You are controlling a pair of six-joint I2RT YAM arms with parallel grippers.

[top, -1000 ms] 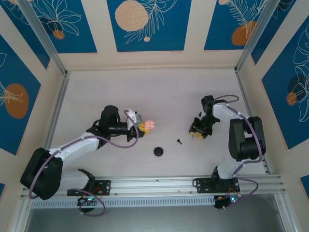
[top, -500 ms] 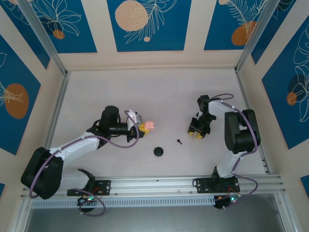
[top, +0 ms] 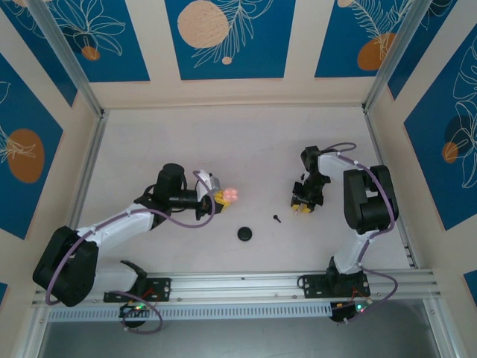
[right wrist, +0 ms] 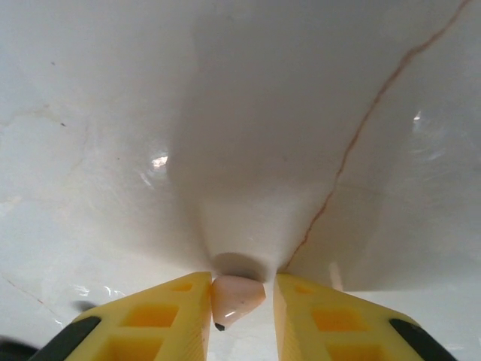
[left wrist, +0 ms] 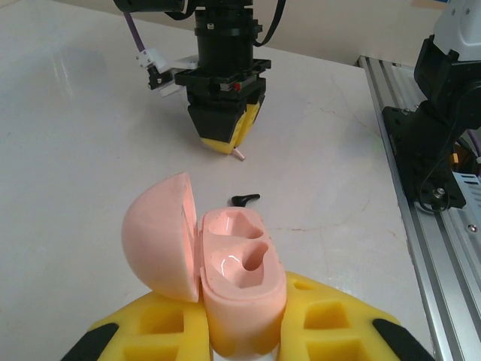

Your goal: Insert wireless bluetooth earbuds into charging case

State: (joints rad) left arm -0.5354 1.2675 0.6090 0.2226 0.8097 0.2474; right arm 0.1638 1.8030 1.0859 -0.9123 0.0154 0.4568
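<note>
My left gripper [top: 226, 195] [left wrist: 244, 304] is shut on the pale pink charging case [top: 232, 194] [left wrist: 242, 263]. The case's lid stands open to the left and both moulded wells are empty. A tiny black earbud [top: 276, 219] [left wrist: 245, 198] lies on the table between the arms. My right gripper [top: 301, 208] [left wrist: 228, 143] [right wrist: 242, 289] points down at the table. Between its yellow fingers sits a small pale pink bud-shaped piece [right wrist: 237, 297] with a dark tip. It touches the left finger, and a thin gap remains at the right finger.
A round black disc [top: 245, 233] lies on the table nearer the arm bases. An aluminium rail [top: 246, 282] [left wrist: 421, 188] runs along the near edge. Patterned walls enclose the table on the other three sides.
The right gripper has shifted slightly left and its jaws have narrowed around the pink piece. The left arm and the case have stayed put.
</note>
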